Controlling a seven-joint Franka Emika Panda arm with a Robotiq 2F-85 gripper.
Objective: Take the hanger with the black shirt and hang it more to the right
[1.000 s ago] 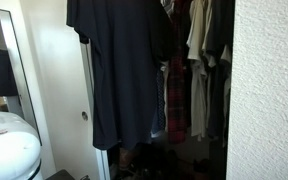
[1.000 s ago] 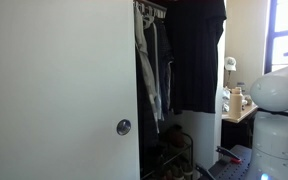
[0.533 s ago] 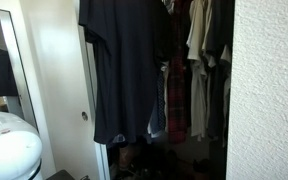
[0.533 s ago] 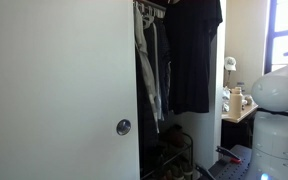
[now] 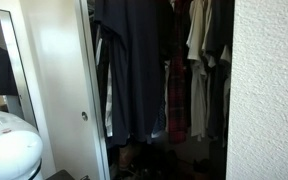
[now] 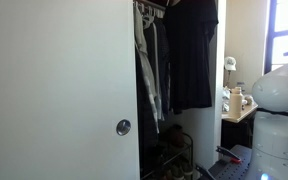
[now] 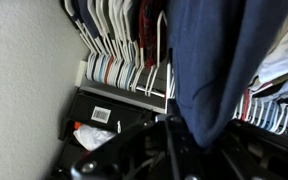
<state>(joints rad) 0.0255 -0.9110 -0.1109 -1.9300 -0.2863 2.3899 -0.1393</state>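
Clenching gripper (image 7: 169, 128) nearly shut at bottom of wrist view, apparently pinching the hanger up at the collar. Not confirming hook or grip point, hanger hiding inside fabric. Dangling the black shirt (image 7: 219, 60) right off the fingertips, touching them, draping away below gripper toward closet floor. Gripping at the top, probably for letting cloth swing free and clearing neighbours on the way along the rail. Showing up in both exterior views as a dark sheet, shirt (image 5: 134, 70) at the closet opening, same shirt (image 6: 192, 55) just beside the sliding door (image 6: 54, 90). Sitting above those frames, gripper not showing there. Running long axis vertical: collar end up at gripper, hem pointing straight down. Facing broad side roughly out of the closet, exact turn not readable. Hanging deeper in beyond gripper: plaid shirt (image 5: 176, 100) and pale shirts (image 5: 196, 40), near the black one, touching or not unclear. Judging rehanging not yet done, rightward spot on the rail not showing.
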